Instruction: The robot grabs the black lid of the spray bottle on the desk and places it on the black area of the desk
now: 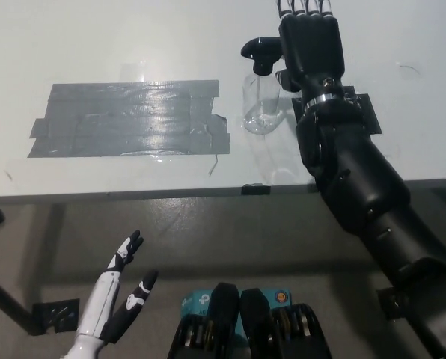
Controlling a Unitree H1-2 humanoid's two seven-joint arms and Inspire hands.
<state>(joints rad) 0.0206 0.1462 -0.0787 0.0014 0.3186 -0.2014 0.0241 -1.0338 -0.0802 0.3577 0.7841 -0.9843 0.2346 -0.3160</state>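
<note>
head view: black lid (pixel 261 53), glossy trigger-type cap, sits atop clear spray bottle (pixel 263 106) upright on white desk (pixel 118 37), just left of black area (pixel 129 120). right hand (pixel 310 48) flat, fingers straight, beside lid, holding nothing. left hand (pixel 118 307) below desk, fingers spread.
</note>
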